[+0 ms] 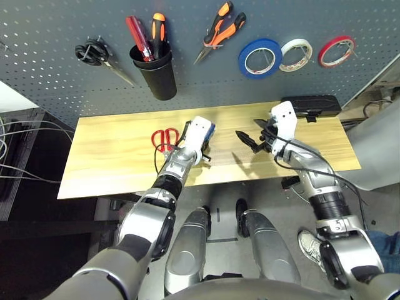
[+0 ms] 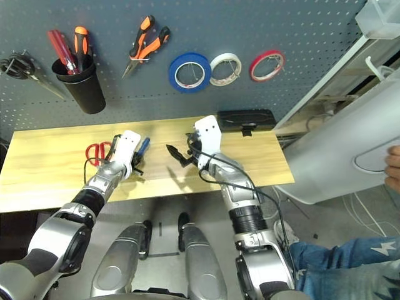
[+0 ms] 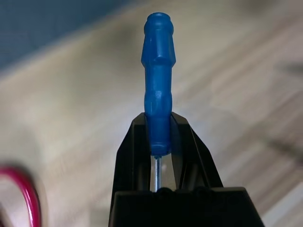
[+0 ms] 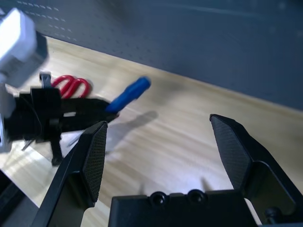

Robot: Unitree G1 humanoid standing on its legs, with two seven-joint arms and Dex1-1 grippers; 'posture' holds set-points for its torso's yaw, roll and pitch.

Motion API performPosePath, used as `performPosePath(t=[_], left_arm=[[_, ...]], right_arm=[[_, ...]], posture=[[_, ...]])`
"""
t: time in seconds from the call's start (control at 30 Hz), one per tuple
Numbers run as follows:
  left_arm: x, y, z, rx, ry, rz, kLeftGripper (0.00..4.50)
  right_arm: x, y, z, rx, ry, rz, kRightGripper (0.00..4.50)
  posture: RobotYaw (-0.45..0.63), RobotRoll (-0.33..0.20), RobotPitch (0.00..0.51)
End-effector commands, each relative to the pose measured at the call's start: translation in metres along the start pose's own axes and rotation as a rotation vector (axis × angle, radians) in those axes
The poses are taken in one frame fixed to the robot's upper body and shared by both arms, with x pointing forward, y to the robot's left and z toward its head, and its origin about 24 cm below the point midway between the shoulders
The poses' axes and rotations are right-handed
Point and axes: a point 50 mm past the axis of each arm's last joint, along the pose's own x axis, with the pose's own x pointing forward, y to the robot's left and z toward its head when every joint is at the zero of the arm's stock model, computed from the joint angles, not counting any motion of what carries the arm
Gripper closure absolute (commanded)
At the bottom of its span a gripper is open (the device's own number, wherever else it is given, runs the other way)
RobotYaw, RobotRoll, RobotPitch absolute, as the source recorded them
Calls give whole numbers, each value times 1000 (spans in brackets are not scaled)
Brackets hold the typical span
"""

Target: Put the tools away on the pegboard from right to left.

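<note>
The small blue-handled screwdriver (image 3: 158, 75) has a smooth, ribbed plastic handle and a thin metal shaft. The left pincer (image 3: 160, 137) is clamped on the lower end of that handle, so the handle juts out past the black fingertips, lifted above the pale wood-grain counter (image 1: 112, 169).

The red-handled scissors (image 1: 165, 139) lie flat on the counter just beside the left pincer, on its left. The right pincer (image 4: 161, 151) hangs over the counter with its textured black fingers spread wide and nothing between them, near the free end of the screwdriver's handle but apart from it.

Behind the counter stands the dark grey perforated pegboard (image 1: 62, 50). On it, from right to left, hang a red tape roll (image 1: 336, 51), a white tape roll (image 1: 295, 55), the blue tape roll (image 1: 260, 58) and the orange-and-black-handled pliers (image 1: 220, 31). Further left come a black cup holder (image 1: 156, 74) with red and orange handles in it, then black-handled scissors (image 1: 97, 55). A black box (image 1: 310, 105) sits at the counter's back right edge.
</note>
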Motion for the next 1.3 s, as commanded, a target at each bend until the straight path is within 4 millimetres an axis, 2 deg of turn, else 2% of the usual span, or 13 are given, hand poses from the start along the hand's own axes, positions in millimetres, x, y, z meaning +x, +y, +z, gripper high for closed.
performPosePath(t=[0.03, 0.17, 0.33, 0.73, 1.07, 1.3], left_arm=[[-19, -1, 14, 12, -182, -14, 4030], [-42, -6, 36, 86, -355, -60, 4030], [-62, 1, 68, 89, -517, -38, 4030], [-80, 37, 157, 172, -827, 102, 4030], [-84, 71, 195, 148, -931, 225, 4030], [-92, 94, 218, 139, -1014, 316, 4030]], right_arm=[[0, -1, 3, -39, -17, 48, 0], [2, 3, 13, -84, -67, 109, 0], [7, 8, 21, -95, -97, 173, 0], [33, 16, 50, -167, -197, 244, 0], [57, 29, 72, -178, -279, 253, 0], [67, 37, 82, -172, -331, 257, 0]], posture=[[118, 0, 241], [129, 0, 239], [142, 0, 240], [154, 0, 237], [156, 0, 231], [161, 0, 226]])
